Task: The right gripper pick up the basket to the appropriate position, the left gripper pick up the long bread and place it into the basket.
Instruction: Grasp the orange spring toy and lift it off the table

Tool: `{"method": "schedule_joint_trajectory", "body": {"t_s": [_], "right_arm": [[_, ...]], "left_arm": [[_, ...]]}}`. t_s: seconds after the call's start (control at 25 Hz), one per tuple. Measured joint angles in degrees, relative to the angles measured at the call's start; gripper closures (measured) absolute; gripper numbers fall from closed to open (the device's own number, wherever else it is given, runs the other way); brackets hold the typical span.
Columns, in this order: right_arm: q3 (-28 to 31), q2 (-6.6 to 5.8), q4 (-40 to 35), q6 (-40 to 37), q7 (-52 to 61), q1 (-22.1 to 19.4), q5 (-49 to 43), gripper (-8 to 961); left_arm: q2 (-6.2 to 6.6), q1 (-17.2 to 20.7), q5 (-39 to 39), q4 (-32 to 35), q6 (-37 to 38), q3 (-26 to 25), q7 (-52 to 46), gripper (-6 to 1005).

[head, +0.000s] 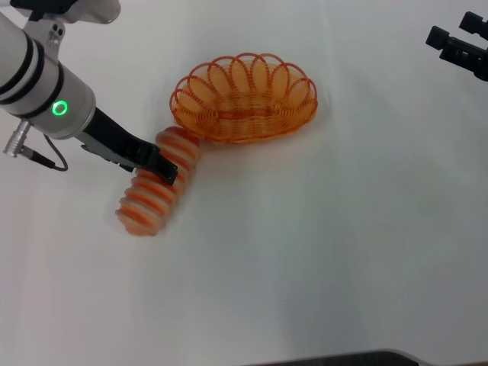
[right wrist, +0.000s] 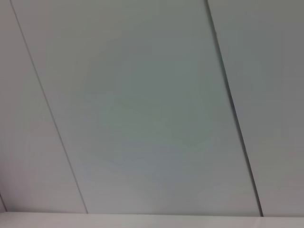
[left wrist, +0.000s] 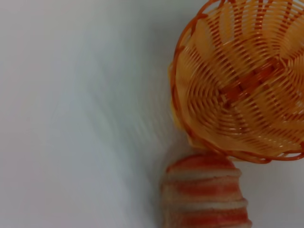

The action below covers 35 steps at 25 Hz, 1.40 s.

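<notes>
Head view: the basket (head: 245, 99) sits upright on the white bench (head: 320, 252), toward the far middle, nothing in it. The long bread (head: 158, 183) lies on the bench just in front of the basket's left end, angled — its far end touches or nearly touches the basket's rim, its near end points toward the robot's left. The left tool (head: 158, 165) reaches in from the left, its black fingers laid across the upper middle of the loaf; one dark finger (head: 169, 172) shows on top of the stripes. Whether the left tool is clamped on the bread or only set around it — cannot tell from here. Left wrist view: the bread's (left wrist: 204, 197) striped end is close under the camera, meeting the basket's (left wrist: 242, 80) looped rim; that arm's own fingers do not show. The right tool (head: 457, 46) hangs at the far right edge, well apart from basket and bread; it is open. Right wrist view shows only pale flat panels with dark seams.
</notes>
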Motion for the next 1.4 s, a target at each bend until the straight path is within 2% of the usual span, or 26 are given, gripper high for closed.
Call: {"method": "schedule_joint_trajectory", "body": {"t_s": [0.24, 0.88, 1.32, 1.4], "right_arm": [[-0.67, -0.04, -0.01, 0.42, 0.03, 0.43, -0.02, 22], [-2.06, -0.04, 0.02, 1.61, 0.10, 0.87, -0.01, 22], [-2.06, -0.11, 0.09, 1.61, 0.55, 0.88, -0.01, 23], [-2.06, -0.12, 0.09, 1.60, 0.57, 0.88, -0.01, 23]], "left_arm": [[0.03, -0.26, 0.09, -1.91, -1.09, 1.51, -0.24, 247], [-0.01, -0.50, 1.57, -2.09, -2.22, 6.04, -0.89, 247], [-0.10, 0.08, 4.32, -0.95, -2.16, 9.60, -2.32, 319], [0.04, 0.17, 4.36, -0.75, -2.04, 9.49, -2.33, 380]]}}
